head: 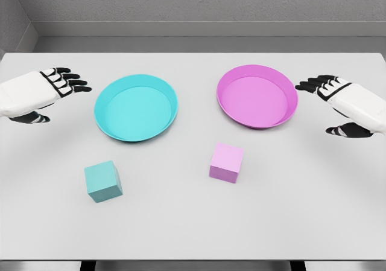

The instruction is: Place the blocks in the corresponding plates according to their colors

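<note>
A teal block (103,181) lies on the table in front of the teal plate (136,107). To its right, a pink block (227,162) rests in front of the pink plate (257,96). Both plates hold nothing. My left hand (60,96) hovers left of the teal plate with its black fingers spread, holding nothing. On the other side, my right hand (329,105) floats just right of the pink plate, fingers likewise spread and holding nothing. Neither hand touches a block.
The white table (193,223) reaches from a near edge at the bottom to a grey back wall (193,5). The two plates stand side by side across the table's middle, with the blocks nearer to me.
</note>
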You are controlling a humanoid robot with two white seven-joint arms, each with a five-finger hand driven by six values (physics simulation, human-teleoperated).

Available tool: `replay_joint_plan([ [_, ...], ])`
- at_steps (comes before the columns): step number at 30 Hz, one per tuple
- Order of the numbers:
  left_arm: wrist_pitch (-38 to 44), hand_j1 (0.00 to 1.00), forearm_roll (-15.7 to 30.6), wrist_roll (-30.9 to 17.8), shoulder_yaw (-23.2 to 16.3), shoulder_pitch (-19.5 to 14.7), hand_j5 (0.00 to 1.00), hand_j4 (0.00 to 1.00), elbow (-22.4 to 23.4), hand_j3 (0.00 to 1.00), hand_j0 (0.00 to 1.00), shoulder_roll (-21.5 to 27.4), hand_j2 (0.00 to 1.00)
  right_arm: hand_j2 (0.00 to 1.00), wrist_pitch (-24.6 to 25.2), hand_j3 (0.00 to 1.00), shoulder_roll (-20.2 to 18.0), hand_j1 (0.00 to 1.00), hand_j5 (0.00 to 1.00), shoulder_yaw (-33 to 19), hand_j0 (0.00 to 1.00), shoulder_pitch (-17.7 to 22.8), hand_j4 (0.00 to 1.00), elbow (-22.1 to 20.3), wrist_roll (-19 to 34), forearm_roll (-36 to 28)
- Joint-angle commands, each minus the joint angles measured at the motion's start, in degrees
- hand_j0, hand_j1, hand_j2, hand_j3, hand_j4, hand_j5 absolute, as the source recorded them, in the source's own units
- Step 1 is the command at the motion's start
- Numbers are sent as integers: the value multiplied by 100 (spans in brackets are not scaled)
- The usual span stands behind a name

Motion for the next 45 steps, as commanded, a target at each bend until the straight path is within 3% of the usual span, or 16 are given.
replay_joint_plan([
  [1,3,100,34,1,4,0,100,100,-3,100,100,34,100,100,3,100,-12,100,100,-4,100,0,100,-1,72,-13],
  [4,3,100,34,1,-5,17,100,100,-20,100,100,43,100,100,-23,100,-12,100,100,-21,100,-202,100,-10,387,-13],
  [7,3,100,-37,-218,-101,88,100,100,-416,100,100,420,100,100,-110,100,111,100,100,40,100,-475,100,-10,1152,30],
  [10,3,100,-37,-253,-286,88,100,100,-723,100,100,570,100,100,-330,100,216,100,100,233,100,-834,100,-10,1530,242],
  [13,3,100,-37,-648,-347,377,100,100,-1163,100,100,737,100,100,-533,100,734,100,100,1550,100,-2222,100,-10,2638,268],
  [16,3,100,-37,-825,-347,545,100,100,-1330,100,100,728,100,100,-550,100,964,100,100,1956,100,-2707,100,-10,3315,268],
  [22,3,100,-37,-834,-356,712,100,100,-1427,100,100,447,100,100,-770,100,1051,100,100,1991,100,-2865,100,-10,3377,268],
  [25,3,100,-54,-1027,-356,773,100,100,-1462,100,100,263,100,100,-779,100,1315,100,100,2562,100,-3234,100,-10,3606,268],
  [29,3,100,-54,-1036,-365,809,100,100,-1462,100,100,166,100,100,-779,100,1394,100,100,2589,100,-3331,100,-10,3588,259],
  [31,3,100,-63,-1044,-365,835,100,100,-1471,100,100,157,100,100,-779,100,1447,100,100,2633,100,-3375,100,-10,3456,250],
  [34,3,100,-72,-1150,-365,852,100,100,-1480,100,100,140,100,100,-753,100,1438,100,100,2651,100,-3401,100,-10,2639,250],
  [40,3,100,-81,-1159,-444,852,100,100,-1506,100,100,-1,100,100,-1086,100,1456,100,100,2765,100,-3516,100,-10,2709,242],
  [45,3,100,-72,-1132,-444,888,100,100,-1515,100,100,8,100,100,-1157,100,1456,100,100,2782,100,-3551,100,-10,3298,242],
])
